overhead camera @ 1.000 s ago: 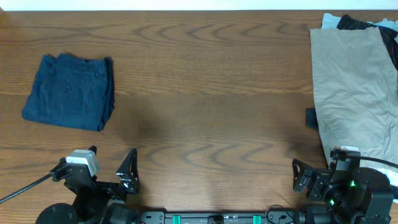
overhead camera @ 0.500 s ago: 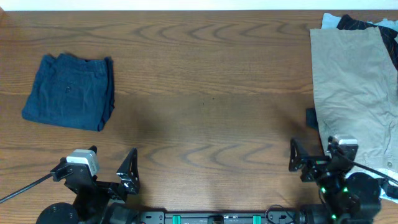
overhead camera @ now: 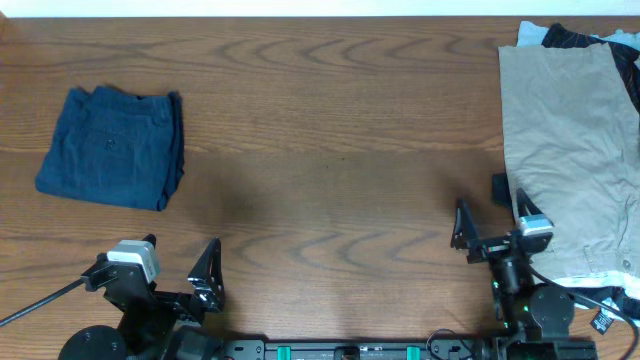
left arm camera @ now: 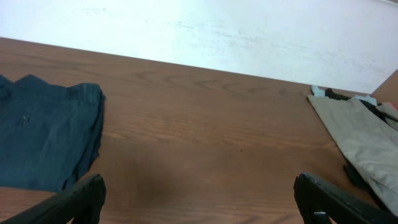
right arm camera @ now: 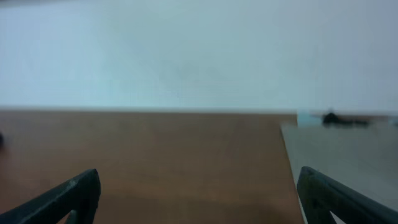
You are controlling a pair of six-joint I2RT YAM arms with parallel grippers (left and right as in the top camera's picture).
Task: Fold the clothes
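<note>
The dark navy shorts (overhead camera: 113, 148) lie folded into a rough square at the table's left; they also show in the left wrist view (left arm camera: 43, 130). A beige garment (overhead camera: 565, 150) lies spread at the right edge, over light blue and black clothes (overhead camera: 575, 37); it shows in the left wrist view (left arm camera: 367, 140) and blurred in the right wrist view (right arm camera: 348, 155). My left gripper (overhead camera: 178, 262) is open and empty near the front edge, well below the shorts. My right gripper (overhead camera: 490, 222) is open and empty, just left of the beige garment's lower edge.
The wooden table (overhead camera: 330, 150) spans the view, with a white wall behind its far edge (left arm camera: 205, 31). A small dark object (overhead camera: 499, 189) pokes out from under the beige garment's left edge. Cables and tags lie at the front right corner (overhead camera: 605, 318).
My right arm has swung up and to the left, from the front right corner towards the beige garment's left edge. The left arm and the clothes have not moved.
</note>
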